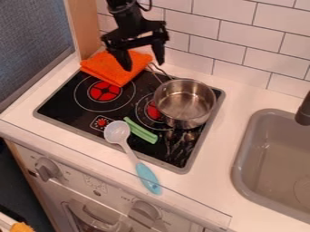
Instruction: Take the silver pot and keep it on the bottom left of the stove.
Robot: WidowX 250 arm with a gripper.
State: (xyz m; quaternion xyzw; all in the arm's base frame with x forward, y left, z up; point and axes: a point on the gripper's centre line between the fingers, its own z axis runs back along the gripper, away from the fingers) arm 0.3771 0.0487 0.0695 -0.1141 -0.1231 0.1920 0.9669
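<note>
Down and right of the gripper (143, 65) sits the silver pot (184, 104).

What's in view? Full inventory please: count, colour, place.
pot: 1, silver, right part of the stove, handle toward the back
cloth: 1, orange, back left corner of the stove, partly on the counter
spoon: 1, whitish head, blue handle, across the stove's front edge
green stick-like item: 1 (maybe two together), on the stove, front middle
stove: 1, black top, grey rim, two red-centred burners visible
knobs: 2, grey, oven front
counter: 1, white, around the stove
sink: 1, grey, right
faucet: 1, dark, right edge
wall tiles: many, white, back
arm: 1, black, top edge
gripper: 1, black, open, over the cloth area
</note>
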